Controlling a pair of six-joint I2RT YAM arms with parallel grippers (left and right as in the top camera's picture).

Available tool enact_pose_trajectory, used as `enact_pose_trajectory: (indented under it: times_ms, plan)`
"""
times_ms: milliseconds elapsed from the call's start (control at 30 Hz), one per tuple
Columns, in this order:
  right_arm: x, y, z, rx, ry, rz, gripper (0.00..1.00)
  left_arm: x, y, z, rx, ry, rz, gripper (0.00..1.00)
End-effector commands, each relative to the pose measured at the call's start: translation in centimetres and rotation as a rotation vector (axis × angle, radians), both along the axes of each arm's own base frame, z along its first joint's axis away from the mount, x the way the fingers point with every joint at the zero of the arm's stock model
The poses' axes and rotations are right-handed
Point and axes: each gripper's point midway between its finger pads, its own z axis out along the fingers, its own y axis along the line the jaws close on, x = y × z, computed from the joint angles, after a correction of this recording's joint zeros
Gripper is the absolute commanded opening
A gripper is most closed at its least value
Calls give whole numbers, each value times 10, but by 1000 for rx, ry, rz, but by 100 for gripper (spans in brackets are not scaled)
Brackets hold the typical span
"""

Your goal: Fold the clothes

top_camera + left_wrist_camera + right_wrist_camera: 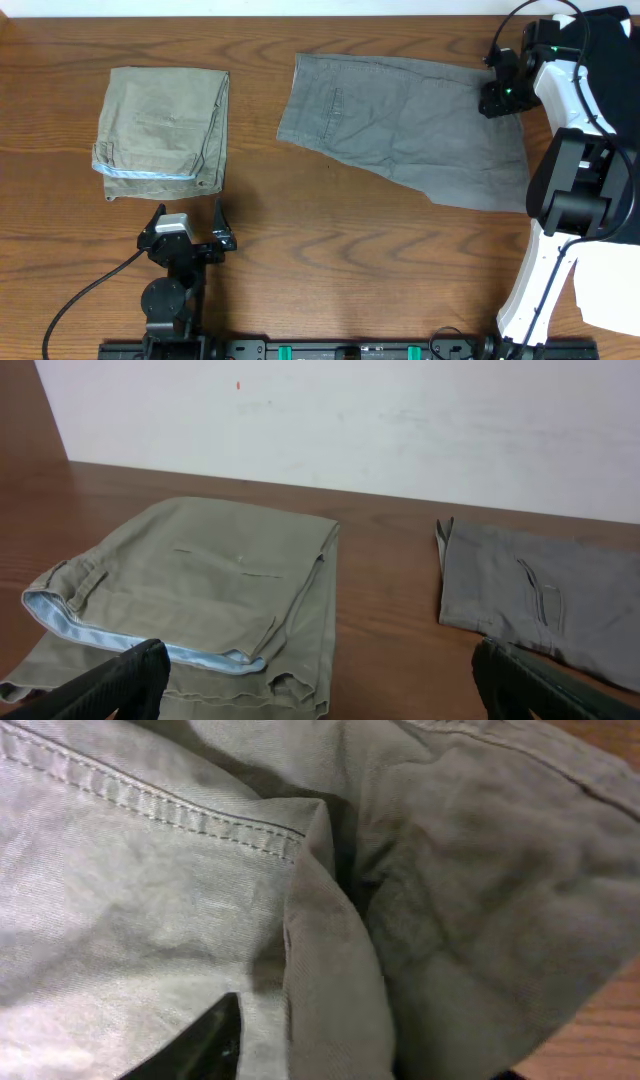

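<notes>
Grey shorts (400, 125) lie spread flat at the back right of the wooden table. My right gripper (497, 95) is down on their far right edge. In the right wrist view a raised ridge of the grey cloth (150, 900) fills the gap between my right gripper's fingers (360, 1060), which is partly open and opening. A folded khaki garment (160, 125) with a pale blue waistband lining lies at the back left. My left gripper (187, 235) is open and empty near the front, just short of the khaki garment (200, 580); the grey shorts (540, 595) show to its right.
A white sheet-like thing (610, 290) lies at the front right corner beside the right arm's base. A white wall (350, 420) stands behind the table's far edge. Bare wood (350, 250) lies between the garments and the front edge.
</notes>
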Motion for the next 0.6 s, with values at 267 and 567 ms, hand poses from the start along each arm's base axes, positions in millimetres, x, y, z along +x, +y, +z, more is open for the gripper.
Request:
enact_pose_trajectory:
  times_ms: [267, 567]
  plan:
    - [4, -16, 21, -113, -26, -111, 54, -1, 0, -17, 11, 49, 1, 98]
    - [4, -1, 51, -169, -60, -85, 56, -1, 0, -17, 11, 49, 1, 98]
